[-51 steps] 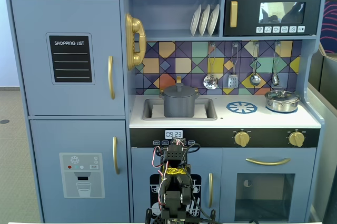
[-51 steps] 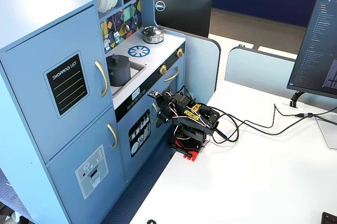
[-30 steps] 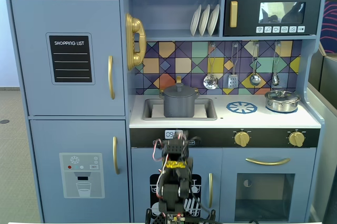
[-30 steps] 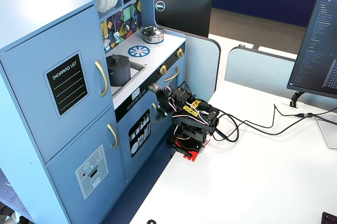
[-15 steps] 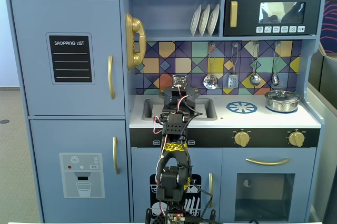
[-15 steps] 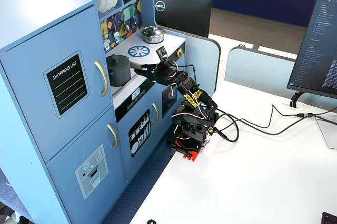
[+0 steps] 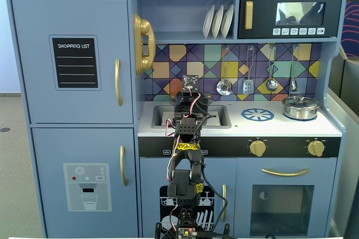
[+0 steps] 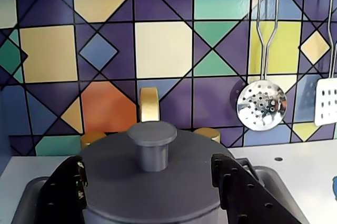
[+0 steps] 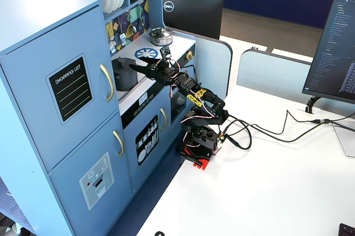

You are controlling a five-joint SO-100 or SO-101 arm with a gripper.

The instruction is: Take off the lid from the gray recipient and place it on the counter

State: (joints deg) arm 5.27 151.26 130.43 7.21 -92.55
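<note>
Nearest the wrist camera, the claw (image 8: 150, 182) stands released, one dark finger at seven o'clock and the other at five o'clock in that view, spread wide so the knob can pass between them. Neither finger touches anything I can make out. Just beyond, the lid (image 8: 158, 174) sits flat on the gray recipient (image 9: 123, 74), its short central knob (image 8: 152, 143) upright at the middle of the frame. The claw is lined up on that knob, judging by how evenly the fingers flank it.

Seen from the side fixed view, the arm (image 9: 191, 95) reaches out from its base on the desk toward ten o'clock, stretched over the worktop (image 9: 166, 47) edge because the pot stands down in the recessed sink (image 9: 133, 83). Farther along the worktop, toward one o'clock, lie the blue burner ring (image 9: 146, 54) and a shiny silver pot (image 9: 161, 36); the bare white patch there looks a fair spot for setting the lid. Behind everything hangs a slotted ladle (image 8: 260, 105) on the tiled wall.
</note>
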